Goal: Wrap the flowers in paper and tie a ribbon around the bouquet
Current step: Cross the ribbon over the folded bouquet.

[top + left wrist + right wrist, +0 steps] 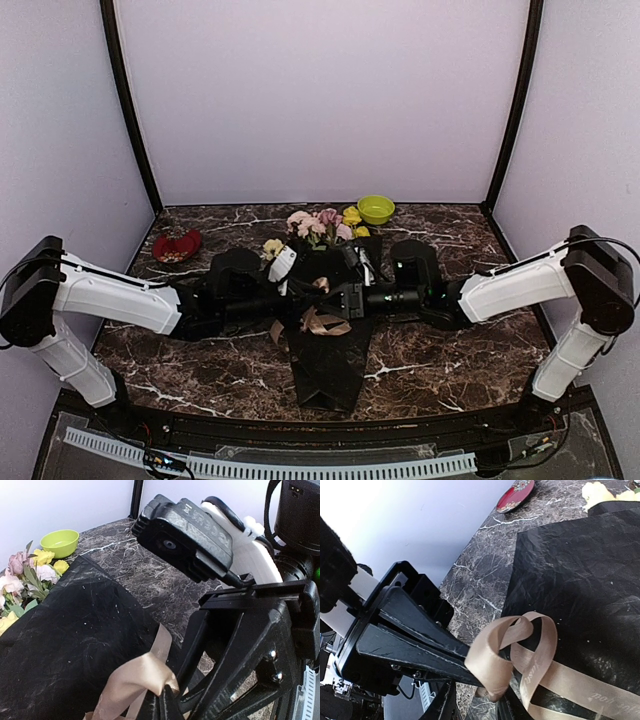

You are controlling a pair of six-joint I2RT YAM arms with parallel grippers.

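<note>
One ribbon (540,645) | left tool (470,667) clamped on it | right tool (175,700) part-open alongside

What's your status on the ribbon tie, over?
Left fingers shut on ribbon. Right fingers part open at the loop. Ribbon loose over the bouquet, no knot visible. Green bowl, red plate well off behind.

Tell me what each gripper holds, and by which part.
Left gripper pinches the ribbon at its folded loop above the paper. Right gripper: holds nothing.
</note>
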